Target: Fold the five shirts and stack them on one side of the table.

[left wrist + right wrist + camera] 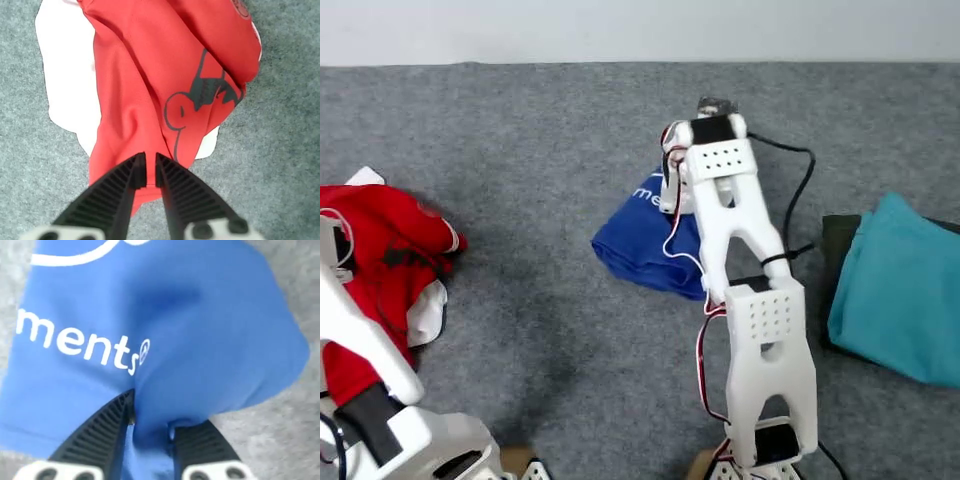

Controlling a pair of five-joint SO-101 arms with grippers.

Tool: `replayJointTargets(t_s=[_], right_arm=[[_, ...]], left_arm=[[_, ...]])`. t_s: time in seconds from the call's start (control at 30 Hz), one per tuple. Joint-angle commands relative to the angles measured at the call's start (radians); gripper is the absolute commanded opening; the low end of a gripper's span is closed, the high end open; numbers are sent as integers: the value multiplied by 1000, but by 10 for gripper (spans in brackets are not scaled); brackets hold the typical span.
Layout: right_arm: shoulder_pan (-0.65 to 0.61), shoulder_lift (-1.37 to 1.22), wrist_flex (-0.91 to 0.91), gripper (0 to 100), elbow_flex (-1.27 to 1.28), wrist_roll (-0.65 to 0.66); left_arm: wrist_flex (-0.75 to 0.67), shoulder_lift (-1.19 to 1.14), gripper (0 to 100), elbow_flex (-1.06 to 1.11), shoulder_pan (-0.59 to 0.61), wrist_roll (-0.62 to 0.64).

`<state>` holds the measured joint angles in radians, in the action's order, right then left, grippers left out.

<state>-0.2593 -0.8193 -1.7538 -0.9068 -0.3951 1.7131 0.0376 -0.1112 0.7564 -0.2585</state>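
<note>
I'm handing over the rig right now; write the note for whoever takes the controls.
Left tool: shut and empty above the crumpled red shirt, which lies over a white shirt at the left of the grey table.
Right tool: shut on the bunched blue printed shirt, mid-table.
Done: teal shirt lies on a dark shirt at the right edge, apparently stacked.
Left: fold red, white and blue, add them to that stack.

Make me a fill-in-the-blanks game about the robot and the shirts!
1. The red shirt is below the ____.
2. The blue shirt is pinched by the ____.
3. The table under the shirts is coloured ____.
Missing words: left gripper; right gripper; grey.
</note>
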Motion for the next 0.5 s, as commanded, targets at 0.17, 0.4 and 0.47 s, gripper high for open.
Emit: replayJointTargets(t_s=[0.17, 0.4, 0.47], right_arm=[[94, 297, -44, 9, -14, 193], [171, 572, -45, 9, 178, 358], [197, 679, -45, 9, 290, 400]], left_arm=[[-17, 43, 39, -5, -8, -8], [-17, 41, 39, -5, -8, -8], [-17, 41, 39, -5, -8, -9]])
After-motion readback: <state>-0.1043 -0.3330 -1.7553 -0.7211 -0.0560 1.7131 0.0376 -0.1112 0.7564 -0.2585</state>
